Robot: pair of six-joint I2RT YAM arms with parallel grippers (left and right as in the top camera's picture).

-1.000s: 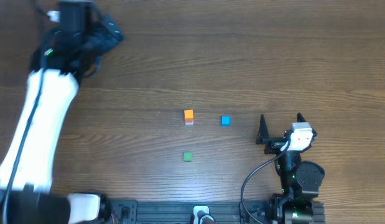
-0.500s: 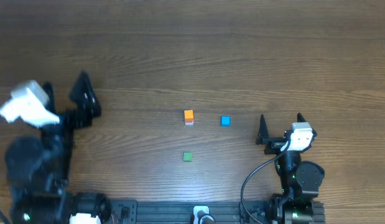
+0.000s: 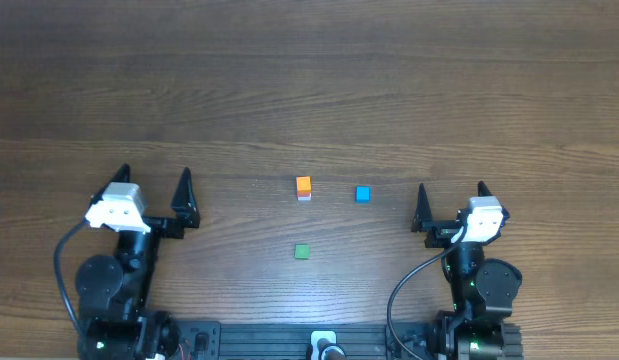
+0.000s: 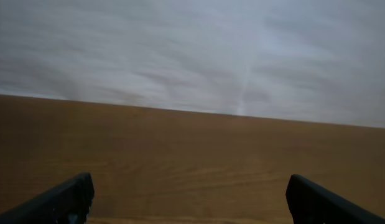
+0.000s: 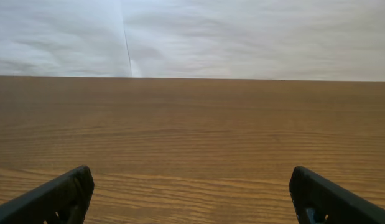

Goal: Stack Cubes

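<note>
The orange cube point(image 3: 303, 184) is stacked on a pale cube point(image 3: 304, 197) in the middle of the surface point(image 3: 309, 80). The blue cube point(image 3: 362, 194) is found just right of it, the green cube point(image 3: 301, 252) nearer. Blue lies left of the right gripper point(image 3: 450, 188), which is spread open and empty. The left gripper point(image 3: 155, 172), equally open, is farther off.

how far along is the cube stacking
Done: an orange cube sits on a pale cube, though that lower one barely shows. In hand: nothing; the left pincer and right pincer are open and empty, near their bases. Left: the blue cube and green cube lie singly on the table.
</note>
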